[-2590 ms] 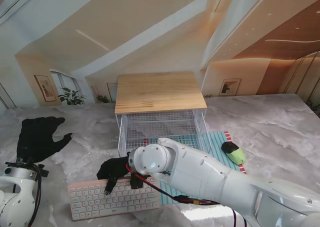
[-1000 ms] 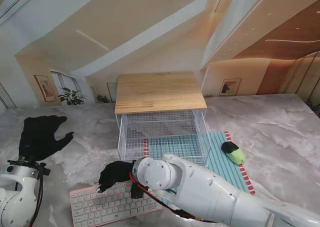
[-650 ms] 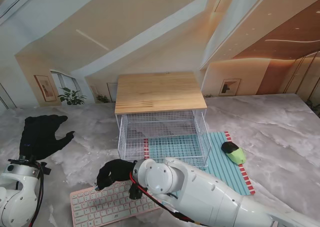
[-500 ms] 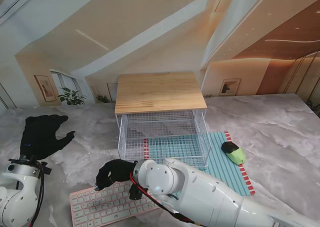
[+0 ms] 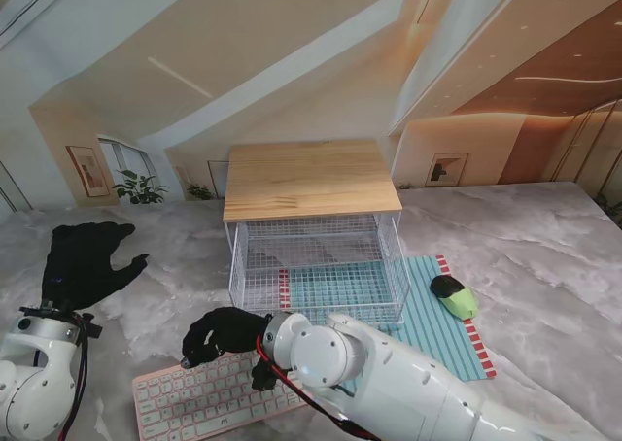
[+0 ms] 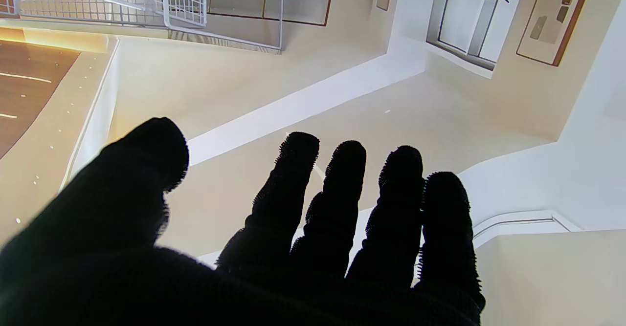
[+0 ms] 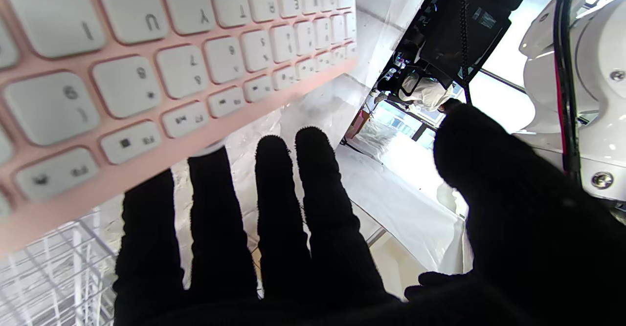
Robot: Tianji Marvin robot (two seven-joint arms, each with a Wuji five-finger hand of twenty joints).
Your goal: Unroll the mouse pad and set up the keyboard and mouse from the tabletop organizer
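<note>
Pink keyboard [image 5: 209,398] w/ white keys lying on marble table [image 5: 544,256], nearest edge, left of centre in stand view. Long axis roughly left–right, skewed: left end nearer, right end farther, right end at edge of teal mouse pad [image 5: 442,320]. Key face up.

Right hand [image 5: 222,334] in black glove at keyboard's far edge, fingers behind and under rim. In right wrist view, fingers [image 7: 274,208] straight, side by side under the pink rim [image 7: 161,86], thumb apart; looks like resting/pressing against the edge, but true grip or not: can't tell.

Left hand [image 5: 83,264] raised off table at far left, well apart from everything, released, fingers spread, holding nothing. Left wrist view: fingers [image 6: 337,204] fanned against wall, corner of wire organizer [image 6: 161,3] in frame.

Organizer [image 5: 313,256]: white wire basket w/ wood top, centre table, standing on far part of unrolled mouse pad. Pad flat, red-striped border at right edge, long axis left–right. Green/black mouse [image 5: 454,296] on pad just right of organizer, long axis near–far, black end farther.
</note>
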